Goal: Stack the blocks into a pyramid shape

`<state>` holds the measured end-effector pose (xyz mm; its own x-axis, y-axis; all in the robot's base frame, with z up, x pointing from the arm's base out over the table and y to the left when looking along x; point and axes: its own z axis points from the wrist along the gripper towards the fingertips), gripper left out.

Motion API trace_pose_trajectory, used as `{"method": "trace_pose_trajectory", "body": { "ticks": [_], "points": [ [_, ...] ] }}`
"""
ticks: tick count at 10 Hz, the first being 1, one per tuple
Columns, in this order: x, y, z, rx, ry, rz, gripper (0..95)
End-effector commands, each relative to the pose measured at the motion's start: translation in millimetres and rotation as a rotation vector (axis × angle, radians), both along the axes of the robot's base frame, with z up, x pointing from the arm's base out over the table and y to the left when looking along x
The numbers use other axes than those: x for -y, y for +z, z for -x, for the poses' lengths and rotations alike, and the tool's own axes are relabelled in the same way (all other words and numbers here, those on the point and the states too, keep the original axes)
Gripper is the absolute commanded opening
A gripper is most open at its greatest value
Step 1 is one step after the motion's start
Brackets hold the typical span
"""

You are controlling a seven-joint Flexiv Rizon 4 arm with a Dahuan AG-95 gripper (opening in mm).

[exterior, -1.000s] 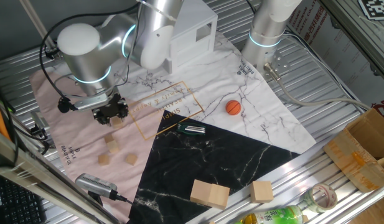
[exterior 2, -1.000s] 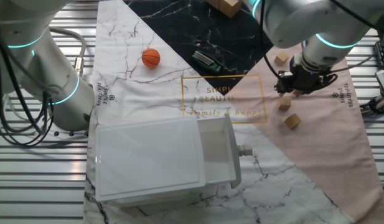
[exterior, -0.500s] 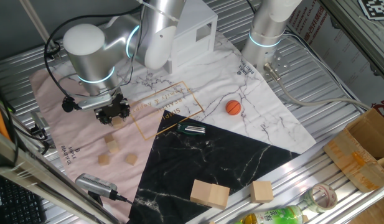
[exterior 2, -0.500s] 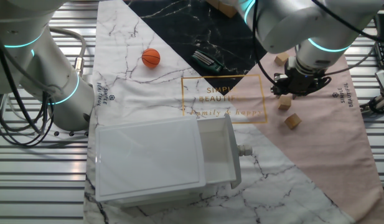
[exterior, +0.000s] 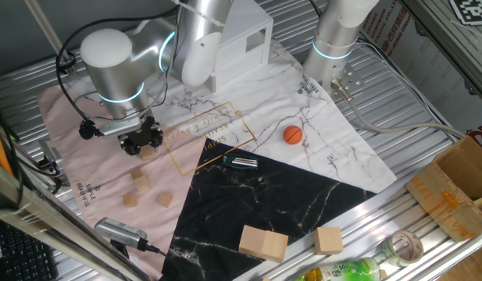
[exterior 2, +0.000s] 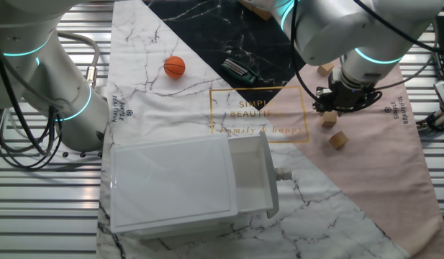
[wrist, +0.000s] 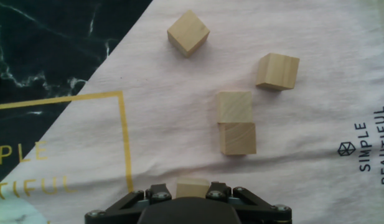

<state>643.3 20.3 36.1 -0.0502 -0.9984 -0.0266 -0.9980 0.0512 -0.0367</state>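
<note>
Small tan wooden blocks lie on the pink cloth (wrist: 316, 186). My gripper (wrist: 192, 189) is low over the cloth, and one block (wrist: 192, 185) sits between its fingers, which stand open on both sides. Ahead of it in the hand view two blocks (wrist: 234, 107) (wrist: 238, 138) lie touching each other. Two more lie apart, one (wrist: 277, 71) to their right and one (wrist: 188, 32) near the black marble. From one fixed view the gripper (exterior: 141, 142) hangs over a block (exterior: 148, 154). The other fixed view shows the gripper (exterior 2: 337, 102) and another loose block (exterior 2: 339, 139).
An orange ball (exterior: 293, 134) and a dark tool (exterior: 241, 162) lie mid-table. Two large pale wooden blocks (exterior: 263, 243) (exterior: 329, 240) stand on the black marble. A white drawer box (exterior 2: 186, 183), a second arm's base (exterior: 334, 39) and a cardboard box (exterior: 459, 195) ring the mat.
The arm and gripper have shifted a little sideways toward the yellow frame print. The loose blocks on the cloth have not moved.
</note>
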Motion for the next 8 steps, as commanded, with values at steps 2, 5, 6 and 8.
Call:
{"method": "trace_pose_trajectory", "body": {
  "ticks": [2, 5, 6, 8],
  "points": [
    [0.5, -1.9, -0.4, 0.002, 0.002, 0.000, 38.0],
    [2.8, -4.1, -0.1, 0.004, 0.003, -0.004, 38.0],
    [3.5, -4.8, 0.1, 0.006, 0.004, -0.004, 38.0],
    [5.4, -5.8, 1.0, 0.007, 0.005, -0.004, 38.0]
  ]
}}
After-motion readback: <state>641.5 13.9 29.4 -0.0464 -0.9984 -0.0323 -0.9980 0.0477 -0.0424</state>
